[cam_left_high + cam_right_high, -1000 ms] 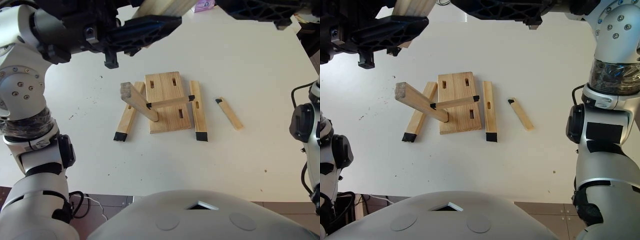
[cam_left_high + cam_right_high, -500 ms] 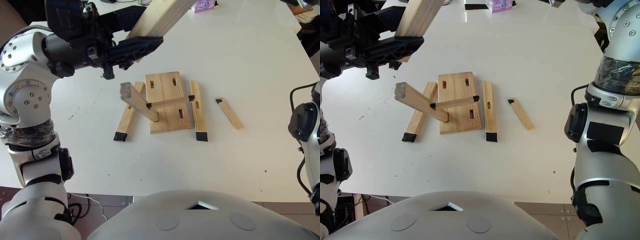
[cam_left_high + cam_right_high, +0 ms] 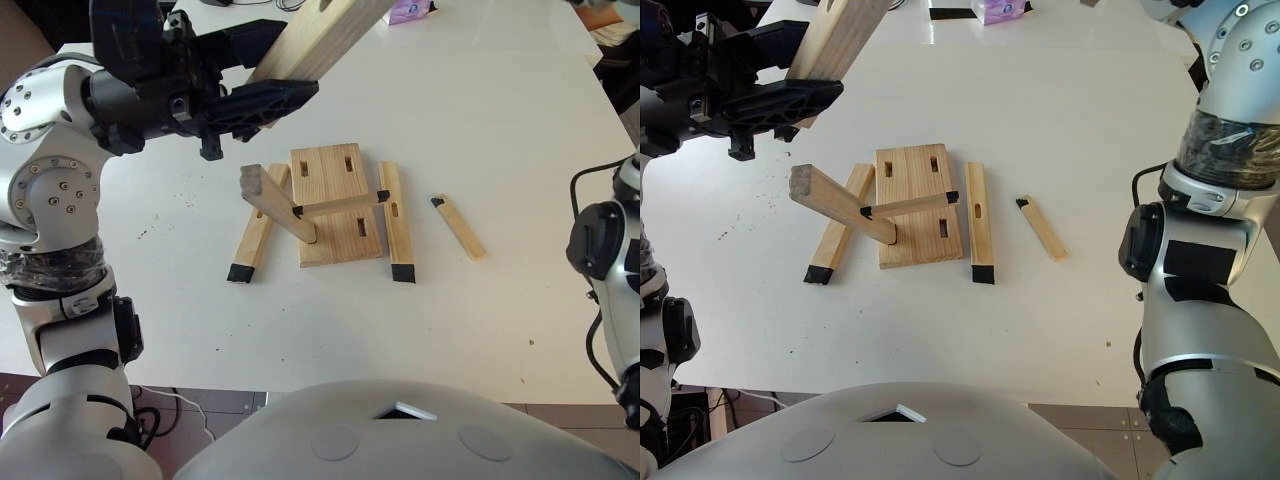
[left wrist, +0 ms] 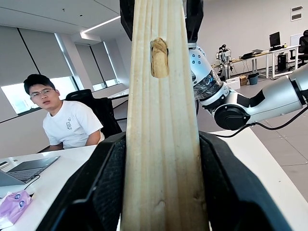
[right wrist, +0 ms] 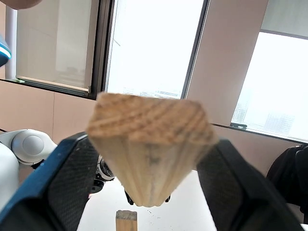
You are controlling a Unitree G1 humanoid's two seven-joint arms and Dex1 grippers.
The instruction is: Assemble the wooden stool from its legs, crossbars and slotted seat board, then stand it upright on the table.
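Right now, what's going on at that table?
The left hand and right hand together hold one wooden leg raised above the table. On the seat board a standing leg leans tilted, a crossbar meeting it. Two flat legs lie either side of the board; a short bar lies apart to the right.

You see silver-white shells on the left arm (image 3: 75,340), small screws (image 3: 35,185) ringing its joints, black latticed left gripper (image 3: 295,60) fingers (image 3: 270,98), thin black cable (image 3: 590,172) at the right arm (image 3: 1225,150).
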